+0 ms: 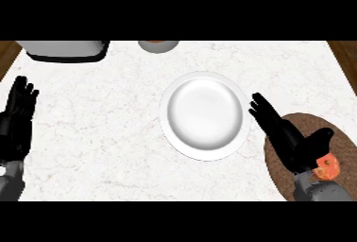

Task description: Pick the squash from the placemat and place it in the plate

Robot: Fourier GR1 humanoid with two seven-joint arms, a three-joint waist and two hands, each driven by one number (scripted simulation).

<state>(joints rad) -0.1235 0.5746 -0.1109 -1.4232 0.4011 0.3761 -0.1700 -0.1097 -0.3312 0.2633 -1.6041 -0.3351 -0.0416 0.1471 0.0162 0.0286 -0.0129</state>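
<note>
We look steeply down on a white marbled counter top. Near its middle sits a round white glossy plate, bare, waiting to receive the squash.

At the counter's right edge, toward the near corner, lies a round brown woven placemat. On it, at about the middle, rests the small orange squash, only partly visible because our right hand covers much of it.

Our black right hand comes in from the near right side and hovers over the left part of the placemat, between the plate and the squash. Its fingers are stretched out straight, pointing toward the far side of the counter, and the thumb spreads away toward the squash. The hand is spread wide and holds nothing; we judge this open pose is meant to leave room to close around the squash, which has not yet been grasped.

Our black left hand rests at the counter's left edge, fingers straight and up, holding nothing and kept clear of the work.

Along the far edge stand a grey and white appliance near the left corner and a small grey round container near the middle, both cut off from sight.
</note>
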